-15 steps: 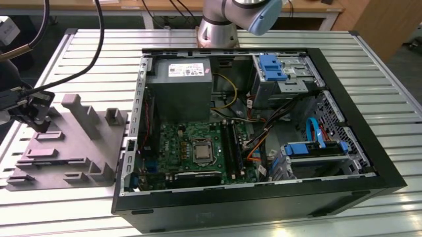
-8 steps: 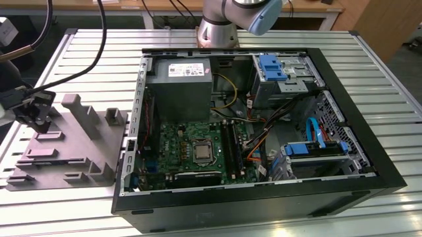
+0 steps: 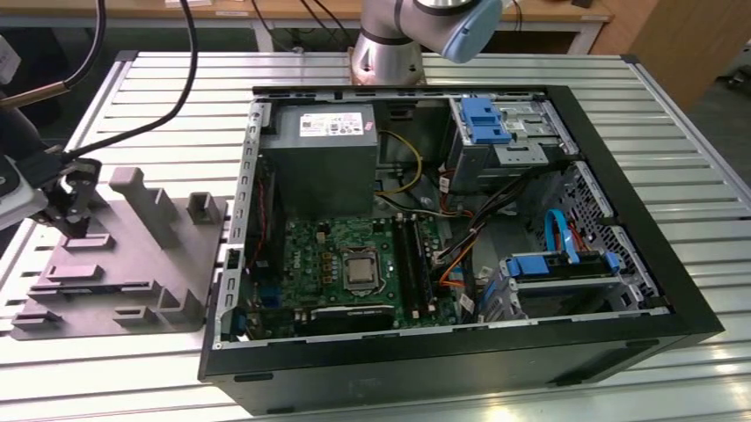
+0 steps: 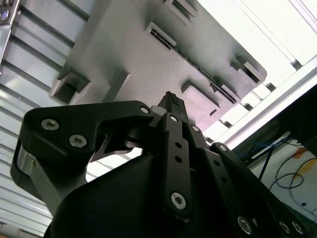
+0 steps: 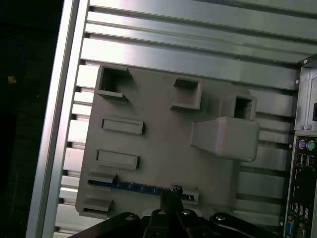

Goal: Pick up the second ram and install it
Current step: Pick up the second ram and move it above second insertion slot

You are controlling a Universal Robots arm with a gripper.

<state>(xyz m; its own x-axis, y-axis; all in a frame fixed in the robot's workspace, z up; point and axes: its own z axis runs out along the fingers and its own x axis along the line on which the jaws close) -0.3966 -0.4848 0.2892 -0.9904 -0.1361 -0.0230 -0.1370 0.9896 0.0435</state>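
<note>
Hand (image 5: 173, 192) short of second ram (image 5: 138, 187) in grey fixture (image 5: 158, 148) — no contact.

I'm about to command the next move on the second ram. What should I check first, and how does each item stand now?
1. Second ram located: ok, it lies in a slot along one edge of the grey fixture.
2. Gripper at the ram: not ok, its tip is short of the stick.
3. Gripper centred along the stick: cannot tell.
4. Ram lifted clear of the fixture: not ok, it is seated there.
5. Computer case open: ok, the motherboard slots are exposed.
6. Free slot for this ram: cannot tell.
</note>
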